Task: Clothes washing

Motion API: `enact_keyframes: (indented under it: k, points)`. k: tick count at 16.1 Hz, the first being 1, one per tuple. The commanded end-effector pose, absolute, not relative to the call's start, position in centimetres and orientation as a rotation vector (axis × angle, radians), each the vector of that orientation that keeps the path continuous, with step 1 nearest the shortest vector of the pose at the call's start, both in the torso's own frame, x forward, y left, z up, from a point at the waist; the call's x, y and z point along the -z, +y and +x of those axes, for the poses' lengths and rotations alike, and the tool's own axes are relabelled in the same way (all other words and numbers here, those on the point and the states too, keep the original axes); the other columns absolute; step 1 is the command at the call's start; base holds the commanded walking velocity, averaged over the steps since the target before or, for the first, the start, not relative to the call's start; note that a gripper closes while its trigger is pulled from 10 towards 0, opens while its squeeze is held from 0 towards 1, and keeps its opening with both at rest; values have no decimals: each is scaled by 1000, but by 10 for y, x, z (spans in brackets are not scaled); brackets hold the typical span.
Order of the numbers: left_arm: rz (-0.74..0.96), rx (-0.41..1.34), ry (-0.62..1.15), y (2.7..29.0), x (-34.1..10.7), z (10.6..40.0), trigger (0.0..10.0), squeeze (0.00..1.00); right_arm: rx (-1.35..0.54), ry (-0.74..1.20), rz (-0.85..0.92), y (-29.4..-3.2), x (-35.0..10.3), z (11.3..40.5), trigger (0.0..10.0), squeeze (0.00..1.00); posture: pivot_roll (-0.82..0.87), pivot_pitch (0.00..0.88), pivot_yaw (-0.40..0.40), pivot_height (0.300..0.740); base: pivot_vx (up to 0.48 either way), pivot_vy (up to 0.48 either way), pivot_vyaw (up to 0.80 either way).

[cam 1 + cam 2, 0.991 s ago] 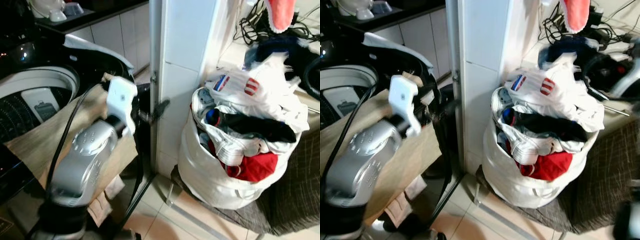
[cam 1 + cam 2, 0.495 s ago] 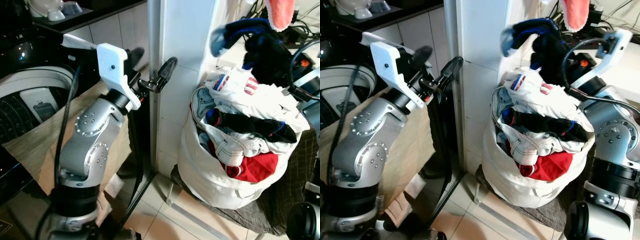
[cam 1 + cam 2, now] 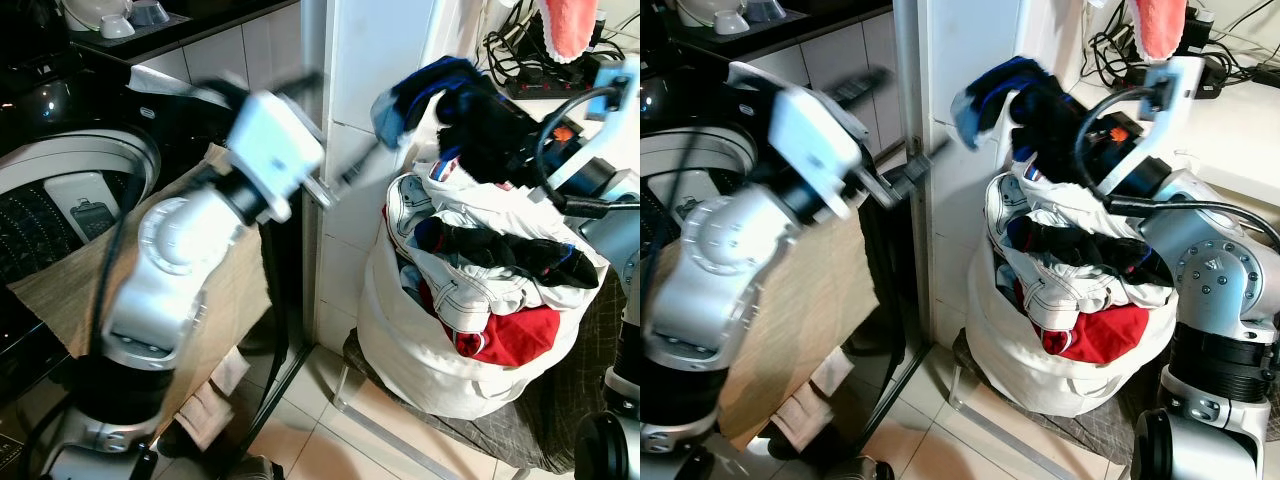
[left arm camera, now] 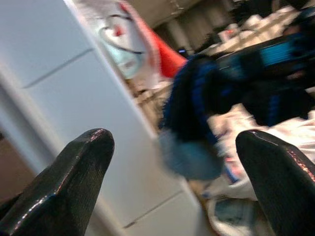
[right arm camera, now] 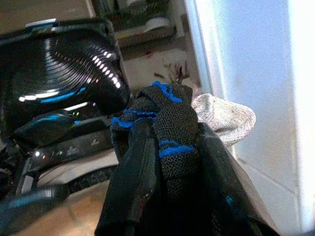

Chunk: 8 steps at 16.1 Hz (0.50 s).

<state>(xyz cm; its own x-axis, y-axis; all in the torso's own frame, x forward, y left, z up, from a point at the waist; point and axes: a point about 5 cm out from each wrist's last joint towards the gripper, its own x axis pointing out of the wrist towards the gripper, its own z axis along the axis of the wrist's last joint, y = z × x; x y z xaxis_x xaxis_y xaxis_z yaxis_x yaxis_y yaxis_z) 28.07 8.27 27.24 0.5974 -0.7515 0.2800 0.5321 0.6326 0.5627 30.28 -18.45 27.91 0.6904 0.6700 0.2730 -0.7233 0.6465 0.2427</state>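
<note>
Garment [image 3: 1040, 105]: black-and-blue, lifted just above laundry bag [image 3: 440, 350], at two o'clock.
Right hand [image 5: 167, 147]: clamped on garment, for carrying to washer [image 3: 70, 190] at nine o'clock.
Left hand [image 4: 172, 167]: spread wide, empty, blurred.

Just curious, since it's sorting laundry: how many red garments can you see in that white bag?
1: a red garment near the front of the white bag, under white clothes. Others may be buried.
</note>
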Motion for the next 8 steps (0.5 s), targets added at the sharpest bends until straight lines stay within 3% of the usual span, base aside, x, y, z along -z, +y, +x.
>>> enact_keyframes:
  k: [1,2,5,6,8]
  points:
    - [459,811,-529,79,-272,279,10000,1000,-838,-158,323,-180,-282,297,0,0,-28,0,9,740,0,0,0]
    - [456,810,-519,76,-270,280,10000,1000,-875,-107,210,-172,-275,294,0,0,-31,0,11,740,0,0,0]
    - [500,769,-521,74,-267,285,10000,984,-928,-83,194,-162,-272,289,0,0,-32,0,12,740,0,0,0]
    - [501,740,-522,76,-269,288,10000,0,-945,-79,188,-160,-273,288,0,0,-33,0,13,740,0,0,0]
    - [501,770,-500,75,-265,288,10000,0,-953,-85,182,-160,-274,287,0,0,-33,0,13,740,0,0,0]
